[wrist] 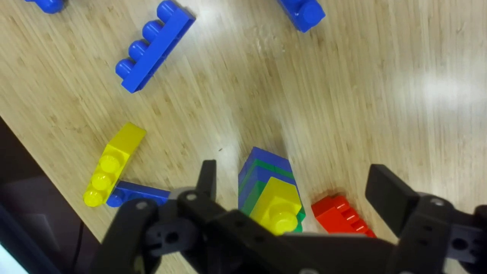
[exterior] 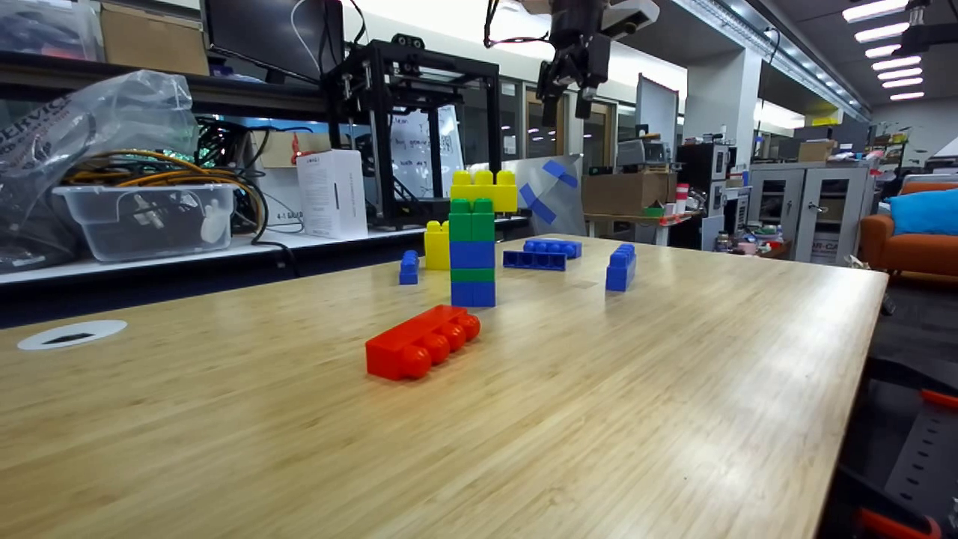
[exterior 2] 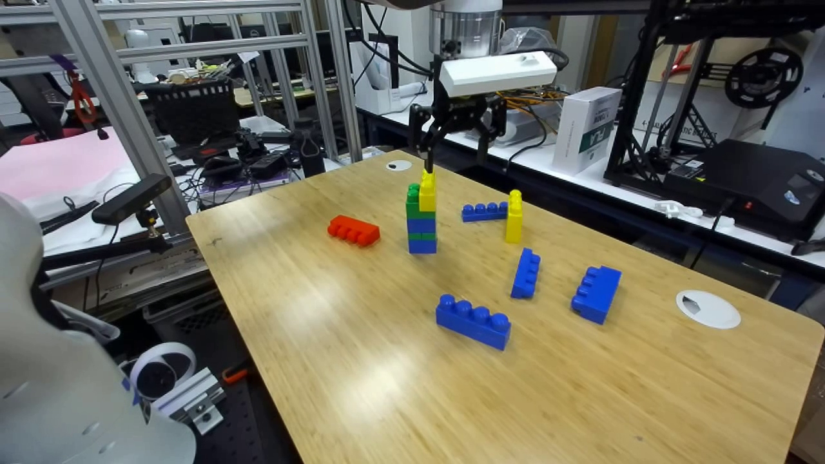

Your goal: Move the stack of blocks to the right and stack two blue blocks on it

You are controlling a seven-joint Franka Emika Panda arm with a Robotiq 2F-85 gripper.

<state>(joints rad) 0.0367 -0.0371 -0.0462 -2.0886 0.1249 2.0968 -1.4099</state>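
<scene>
The gripper [exterior 2: 456,158] is hovering, fingers spread wide. The stack of blocks [exterior 2: 422,226] is standing well inside the edges of the table [exterior: 673,389], four loose blue bricks [exterior 2: 472,323] lying apart from it; bare wood is stretching to the right edge in an exterior view. A bag [exterior: 112,108] is reading "SERVICE"; a white box [exterior 2: 585,129], perhaps, "PLA".

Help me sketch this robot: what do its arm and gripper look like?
The arm is smooth and white in its lower part, with a silvery metal collar near its end. The gripper is mostly black, with two jointed fingers ending in blocky tips. A white oblong housing sits above it; dark cables run alongside.
</scene>
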